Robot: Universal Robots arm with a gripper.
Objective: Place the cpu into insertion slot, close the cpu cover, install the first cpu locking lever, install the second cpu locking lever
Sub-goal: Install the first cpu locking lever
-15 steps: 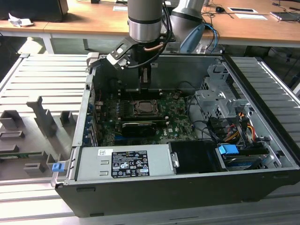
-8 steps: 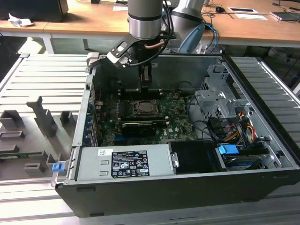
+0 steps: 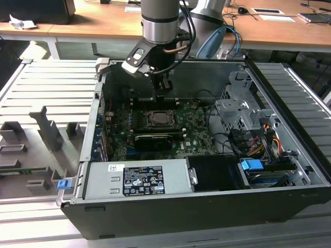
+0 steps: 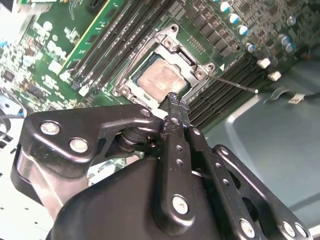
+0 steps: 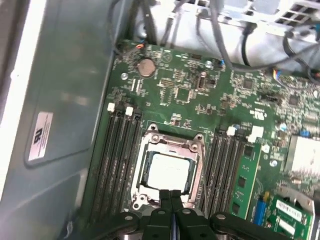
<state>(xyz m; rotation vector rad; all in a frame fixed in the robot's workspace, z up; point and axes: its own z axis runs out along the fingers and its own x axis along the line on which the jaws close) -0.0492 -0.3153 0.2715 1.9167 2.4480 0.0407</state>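
I see computer case (image 3: 207, 212) across the exterior view's middle | motherboard (image 3: 199, 137) inside it | gripper (image 3: 164, 95) at upper centre, closed on nothing, over insertion slot (image 3: 163, 120) | first wrist view: cpu cover (image 5: 198, 170) lying around cpu (image 5: 167, 170) seated in slot

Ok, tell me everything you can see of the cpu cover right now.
The cpu cover is a thin silvery metal frame with a large square window. It lies flat over the insertion slot, the pale cpu showing through the window. The shut gripper hangs at one edge; contact cannot be told.
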